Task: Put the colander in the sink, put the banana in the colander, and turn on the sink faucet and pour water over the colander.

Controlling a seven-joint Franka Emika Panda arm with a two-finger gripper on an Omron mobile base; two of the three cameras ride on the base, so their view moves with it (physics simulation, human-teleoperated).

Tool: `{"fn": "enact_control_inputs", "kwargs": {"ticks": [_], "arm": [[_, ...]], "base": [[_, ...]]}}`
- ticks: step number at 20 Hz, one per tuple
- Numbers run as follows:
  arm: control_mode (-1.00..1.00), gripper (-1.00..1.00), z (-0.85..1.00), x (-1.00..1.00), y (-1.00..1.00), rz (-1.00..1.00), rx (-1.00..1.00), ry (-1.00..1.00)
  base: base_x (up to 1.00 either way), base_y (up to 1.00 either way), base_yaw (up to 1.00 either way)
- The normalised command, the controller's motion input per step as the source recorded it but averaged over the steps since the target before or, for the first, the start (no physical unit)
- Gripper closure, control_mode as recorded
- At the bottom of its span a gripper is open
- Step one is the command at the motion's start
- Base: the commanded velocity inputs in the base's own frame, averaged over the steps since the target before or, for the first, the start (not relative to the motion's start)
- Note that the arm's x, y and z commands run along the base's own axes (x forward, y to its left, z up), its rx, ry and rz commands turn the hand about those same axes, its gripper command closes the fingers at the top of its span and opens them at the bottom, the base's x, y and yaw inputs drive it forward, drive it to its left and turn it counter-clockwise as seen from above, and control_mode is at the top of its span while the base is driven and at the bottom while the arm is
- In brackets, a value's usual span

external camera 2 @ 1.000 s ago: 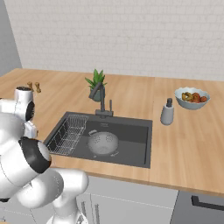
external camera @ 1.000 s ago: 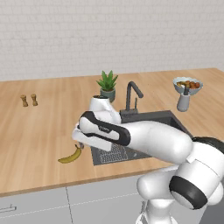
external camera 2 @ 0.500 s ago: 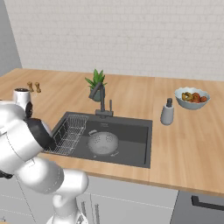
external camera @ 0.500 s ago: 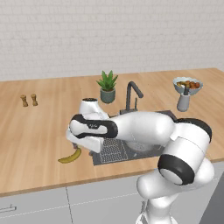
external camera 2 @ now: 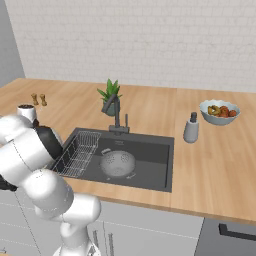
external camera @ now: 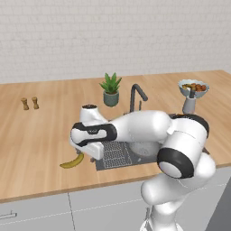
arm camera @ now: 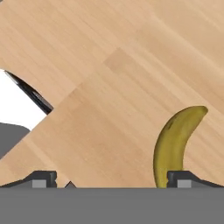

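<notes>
The yellow banana (external camera: pixel 72 161) lies on the wooden counter left of the sink (external camera 2: pixel 155 152). My hand (external camera: pixel 90 148) hangs low just right of it. In the hand view my gripper (arm camera: pixel 116 179) is open, its fingertips far apart. The banana (arm camera: pixel 175 142) curves up from beside the right fingertip (arm camera: pixel 188 178), and nothing is held. The silver colander (external camera 2: pixel 118 162) sits in the dark basin next to the wire rack (external camera 2: pixel 77 152). The dark gooseneck faucet (external camera 2: pixel 117 111) stands behind the basin, and no water shows.
A potted plant (external camera: pixel 110 88) stands behind the faucet (external camera: pixel 136 94). A fruit bowl (external camera 2: pixel 219 111) and a soap dispenser (external camera 2: pixel 191 129) are to the right of the sink. Two small shakers (external camera: pixel 30 103) stand far left. The counter's front edge (arm camera: pixel 28 92) is close to the banana.
The arm has shifted only slightly left and down beside the banana. The jaws stay open; the banana and colander have not moved.
</notes>
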Motion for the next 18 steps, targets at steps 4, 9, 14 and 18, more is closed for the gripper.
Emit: {"fn": "enact_control_inputs", "kwargs": {"ticks": [4, 9, 14, 18], "arm": [[-1.0, -1.0, -0.18, 0.27, 0.02, 0.0, 0.0, 0.0], [-1.0, -1.0, -0.22, 0.19, 0.14, 0.0, 0.0, 0.02], [-1.0, -1.0, -0.11, 0.16, 0.23, 0.0, 0.0, 0.0], [-1.0, -1.0, -0.22, 0.08, 0.18, 0.0, -0.01, 0.0]], "base": [[0.0, 0.0, 0.0], [0.0, 0.0, 0.0], [0.0, 0.0, 0.0], [0.0, 0.0, 0.0]]}}
